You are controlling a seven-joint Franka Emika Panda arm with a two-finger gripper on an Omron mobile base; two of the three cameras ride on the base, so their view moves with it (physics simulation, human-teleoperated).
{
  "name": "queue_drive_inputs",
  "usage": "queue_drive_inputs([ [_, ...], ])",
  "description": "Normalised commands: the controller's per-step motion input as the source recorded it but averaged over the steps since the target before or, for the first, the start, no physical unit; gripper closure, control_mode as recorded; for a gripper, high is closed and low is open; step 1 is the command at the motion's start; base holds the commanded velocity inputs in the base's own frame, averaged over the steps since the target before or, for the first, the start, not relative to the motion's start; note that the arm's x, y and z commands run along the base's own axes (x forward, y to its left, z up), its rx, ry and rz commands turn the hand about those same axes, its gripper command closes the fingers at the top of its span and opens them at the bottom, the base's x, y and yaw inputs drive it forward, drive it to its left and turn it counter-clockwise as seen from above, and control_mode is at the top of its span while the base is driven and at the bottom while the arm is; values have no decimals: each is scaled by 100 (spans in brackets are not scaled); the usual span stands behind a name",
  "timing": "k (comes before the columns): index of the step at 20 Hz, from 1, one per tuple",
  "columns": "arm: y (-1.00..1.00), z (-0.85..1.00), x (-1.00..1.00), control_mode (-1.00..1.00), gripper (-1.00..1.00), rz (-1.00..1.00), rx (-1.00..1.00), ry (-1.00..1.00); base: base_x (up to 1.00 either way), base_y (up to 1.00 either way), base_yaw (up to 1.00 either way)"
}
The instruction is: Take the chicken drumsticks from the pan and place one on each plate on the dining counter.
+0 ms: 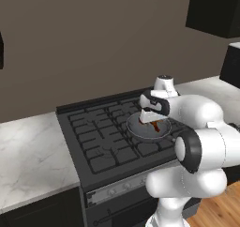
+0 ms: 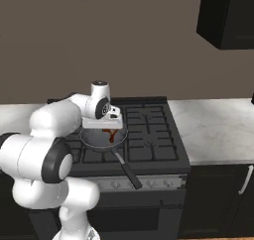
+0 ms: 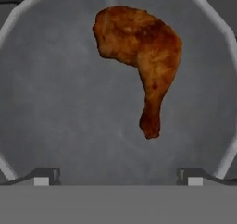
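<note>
One chicken drumstick (image 3: 143, 56), reddish-brown with orange patches, lies in the pan (image 3: 55, 107), a round grey one on the black stove. In the base views the drumstick (image 1: 156, 126) (image 2: 111, 134) peeks out under the hand. My gripper (image 3: 118, 177) hangs straight above the pan (image 1: 140, 133) (image 2: 99, 141), pointing down, open, with its fingertips (image 3: 44, 177) wide apart and nothing between them. The drumstick sits ahead of the fingertips, untouched. The pan's long dark handle (image 2: 127, 172) points toward the stove's front edge. The plates and the dining counter are out of view.
The stove (image 1: 101, 137) (image 2: 154, 135) has dark grates and a row of knobs at its front. Marble worktops (image 1: 28, 155) (image 2: 218, 127) flank it. Dark wall cabinets (image 1: 213, 10) (image 2: 225, 16) hang at the upper right, above the gripper's height.
</note>
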Motion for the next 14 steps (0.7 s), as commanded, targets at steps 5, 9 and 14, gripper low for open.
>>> queue_drive_inputs([
  [5, -2, -41, 41, -100, -100, 0, 0, 0, 0, 0, 0],
  [9, -9, -26, 40, -100, -100, 0, -1, 7, 0, 0, 0],
  [14, -6, -16, 26, -100, -100, 0, -2, 6, 0, 0, 0],
])
